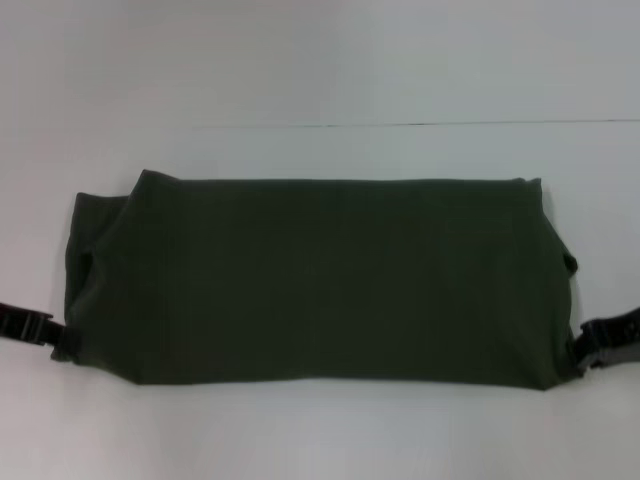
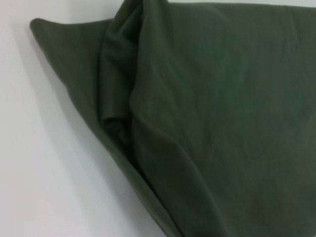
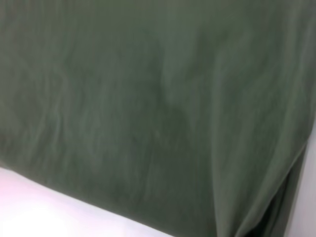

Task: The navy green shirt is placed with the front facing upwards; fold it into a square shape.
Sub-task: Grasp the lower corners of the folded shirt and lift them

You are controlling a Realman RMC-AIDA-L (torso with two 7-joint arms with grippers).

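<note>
Though folded long on white table (image 1: 320, 430), navy green shirt (image 1: 320, 280) w/ both ends bunched.

Plain dark olive-green shirt (image 1: 320, 280), white table (image 1: 320, 60)

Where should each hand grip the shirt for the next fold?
Probably the short ends: the navy green shirt lies as a wide band. Left hand takes the near left corner from its outer side, right hand the near right corner, then fold one end across.
</note>
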